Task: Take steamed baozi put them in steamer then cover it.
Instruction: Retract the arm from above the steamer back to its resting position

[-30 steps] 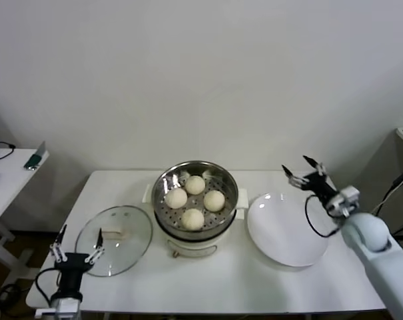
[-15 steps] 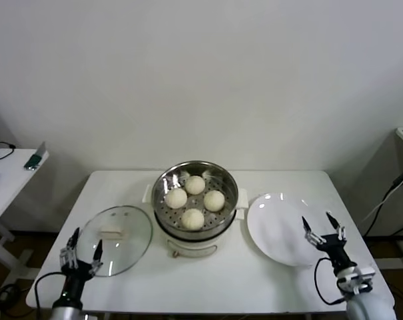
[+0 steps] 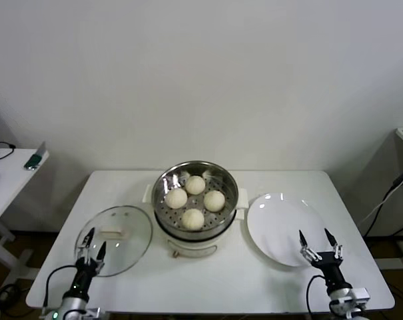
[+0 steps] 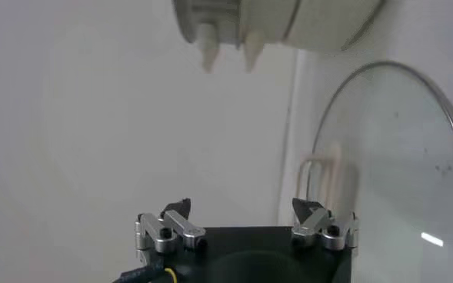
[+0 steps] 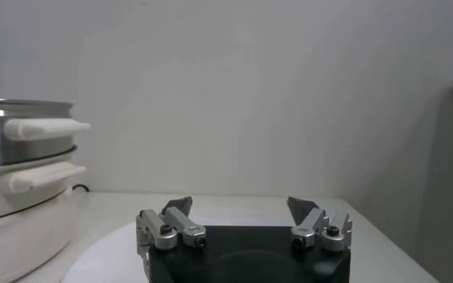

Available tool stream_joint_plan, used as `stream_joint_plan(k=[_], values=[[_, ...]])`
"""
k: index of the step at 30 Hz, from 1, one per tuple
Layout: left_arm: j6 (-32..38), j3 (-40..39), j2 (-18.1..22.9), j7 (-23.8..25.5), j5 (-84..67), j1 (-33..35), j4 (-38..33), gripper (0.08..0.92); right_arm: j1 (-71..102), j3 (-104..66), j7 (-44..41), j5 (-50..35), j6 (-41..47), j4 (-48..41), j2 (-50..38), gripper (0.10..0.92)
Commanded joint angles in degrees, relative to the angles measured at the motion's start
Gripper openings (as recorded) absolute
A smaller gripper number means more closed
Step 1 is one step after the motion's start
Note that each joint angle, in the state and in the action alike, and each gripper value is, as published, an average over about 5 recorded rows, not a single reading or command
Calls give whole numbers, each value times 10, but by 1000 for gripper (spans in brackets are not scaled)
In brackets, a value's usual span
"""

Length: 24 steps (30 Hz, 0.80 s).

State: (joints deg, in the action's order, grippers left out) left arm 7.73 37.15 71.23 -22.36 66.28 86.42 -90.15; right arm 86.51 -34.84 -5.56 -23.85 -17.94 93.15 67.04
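The head view looks down from above the table, steamer central. The left wrist camera sits low behind the left gripper, facing the cover close ahead. The right wrist camera looks level past the right gripper, the steamer beside it; head view shares both.
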Motion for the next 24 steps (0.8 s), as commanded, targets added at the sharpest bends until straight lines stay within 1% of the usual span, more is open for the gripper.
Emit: stream_joint_plan(k=[1,9,12,14,18,24], values=[[-9,-8,-4,-6,52,-67,75,823,16,-11,3,15,-10,9,29,823],[-26,-20,1,-1,62,-129,116,823,20,-17,6,21,-10,17,37,823],[-34,-23,-1,1,65,-146,128,822,21,-19,7,24,-11,18,40,823],[-42,-26,-1,2,64,-151,133,807,20,-19,7,24,-11,18,43,823],[-48,-31,-1,13,67,-152,138,715,17,-18,8,26,-12,17,48,823],[-48,-33,2,12,74,-144,137,542,11,-17,9,27,-11,16,52,823]])
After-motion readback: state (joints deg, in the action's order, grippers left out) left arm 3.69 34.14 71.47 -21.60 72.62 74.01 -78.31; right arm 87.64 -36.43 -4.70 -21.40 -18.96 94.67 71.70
